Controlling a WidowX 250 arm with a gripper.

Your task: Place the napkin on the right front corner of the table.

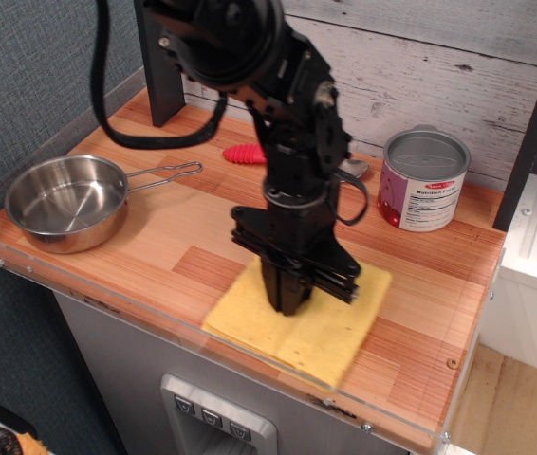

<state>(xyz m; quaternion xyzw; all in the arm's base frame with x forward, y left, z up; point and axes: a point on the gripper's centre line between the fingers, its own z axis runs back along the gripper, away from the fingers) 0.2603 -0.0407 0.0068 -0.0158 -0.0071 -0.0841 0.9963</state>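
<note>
The yellow napkin (330, 327) lies flat on the reddish-brown wood table (183, 232), near the front edge and right of the middle. My black gripper (288, 303) points straight down with its fingertips pressed on the napkin's left-middle part. The fingers are close together on the cloth; the napkin's centre crease shows in front of them.
A steel pan (64, 201) with a wire handle sits at the front left. A can (424, 178) stands at the back right. A spoon with a red handle (246, 154) lies behind the arm. A clear acrylic rim (249, 355) runs along the front edge.
</note>
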